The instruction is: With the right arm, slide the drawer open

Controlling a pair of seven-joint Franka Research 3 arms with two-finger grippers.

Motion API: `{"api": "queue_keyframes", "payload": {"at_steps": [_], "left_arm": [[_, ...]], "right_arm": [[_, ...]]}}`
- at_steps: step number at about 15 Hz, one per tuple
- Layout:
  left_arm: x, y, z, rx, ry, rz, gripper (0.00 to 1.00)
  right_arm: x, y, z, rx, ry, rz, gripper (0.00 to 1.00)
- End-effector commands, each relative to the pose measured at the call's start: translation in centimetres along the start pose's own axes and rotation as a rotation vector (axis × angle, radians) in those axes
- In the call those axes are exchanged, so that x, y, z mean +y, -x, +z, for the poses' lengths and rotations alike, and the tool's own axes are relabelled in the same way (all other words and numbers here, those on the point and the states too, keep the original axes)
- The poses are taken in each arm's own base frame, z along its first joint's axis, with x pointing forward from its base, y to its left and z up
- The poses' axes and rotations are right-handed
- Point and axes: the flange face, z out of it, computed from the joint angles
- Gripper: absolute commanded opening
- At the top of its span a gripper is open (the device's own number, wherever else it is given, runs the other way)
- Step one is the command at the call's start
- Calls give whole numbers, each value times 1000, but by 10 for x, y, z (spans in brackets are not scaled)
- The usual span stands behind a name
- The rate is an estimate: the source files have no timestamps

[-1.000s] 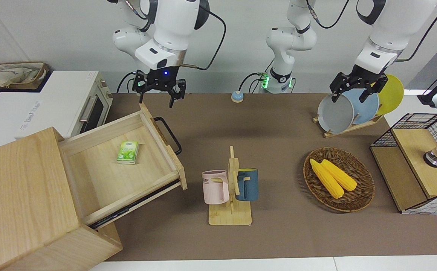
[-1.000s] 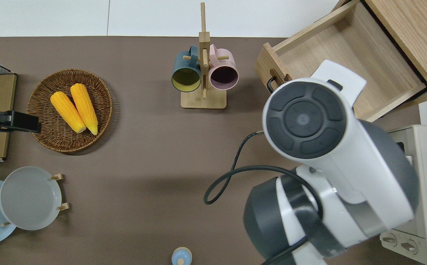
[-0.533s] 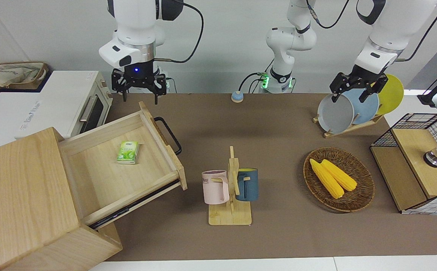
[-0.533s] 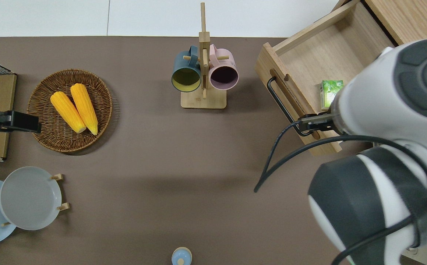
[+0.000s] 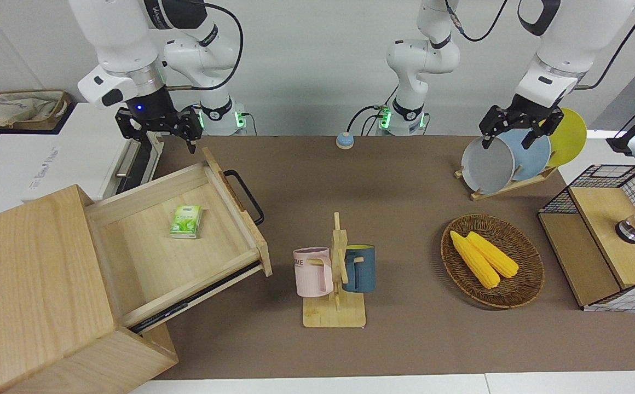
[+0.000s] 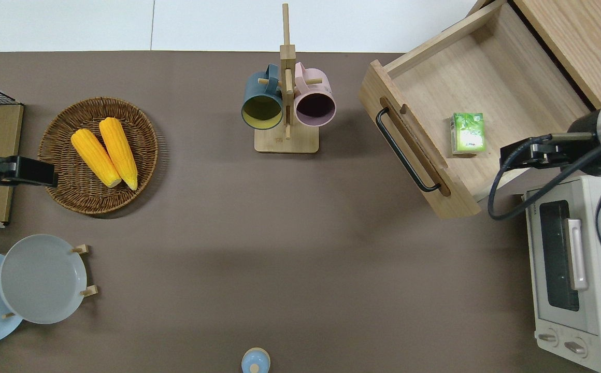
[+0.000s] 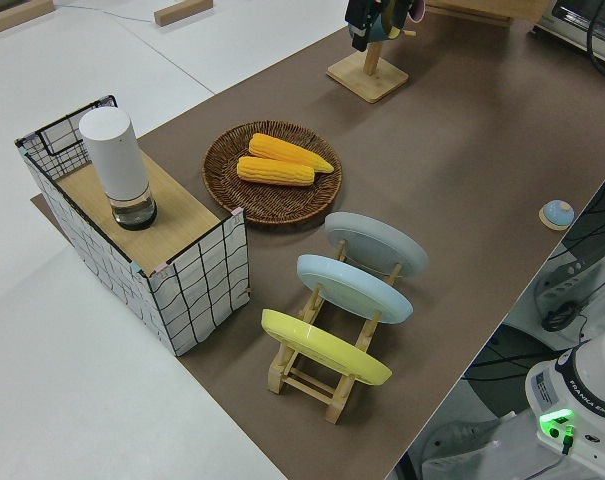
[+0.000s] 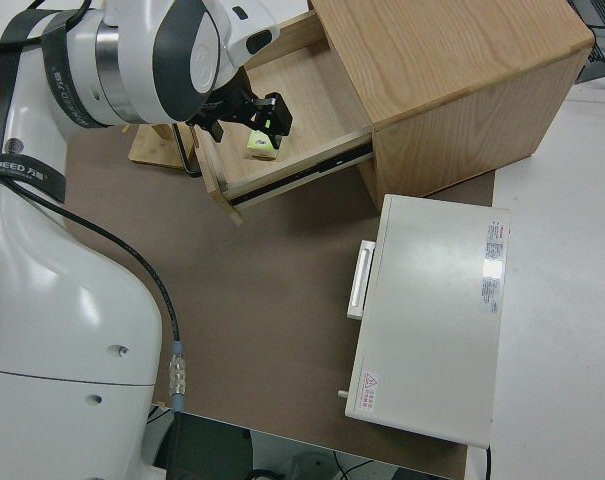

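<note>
Over by the toaster oven [image 5: 76, 153], the right end effector [image 5: 156, 123] is hanging open and empty, drawer [image 5: 175, 246] sitting pulled out on the desk [image 5: 394, 180], so swinging low risks clipping its handle [image 5: 245, 196].

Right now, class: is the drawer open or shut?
Open. The drawer is pulled well out of the cabinet, showing a green pack inside.
</note>
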Motion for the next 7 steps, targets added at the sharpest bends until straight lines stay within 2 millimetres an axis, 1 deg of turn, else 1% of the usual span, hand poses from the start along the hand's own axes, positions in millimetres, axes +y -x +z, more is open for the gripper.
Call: {"api": "queue_keyframes", "payload": {"at_steps": [1, 3, 7], "left_arm": [[0, -4, -2, 7, -16, 8, 998], [0, -4, -2, 7, -16, 8, 998], [0, -4, -2, 7, -16, 8, 998]], "right_arm": [[15, -2, 6, -3, -33, -34, 985], [20, -3, 8, -7, -33, -28, 985], [20, -2, 7, -7, -33, -28, 985]]}}
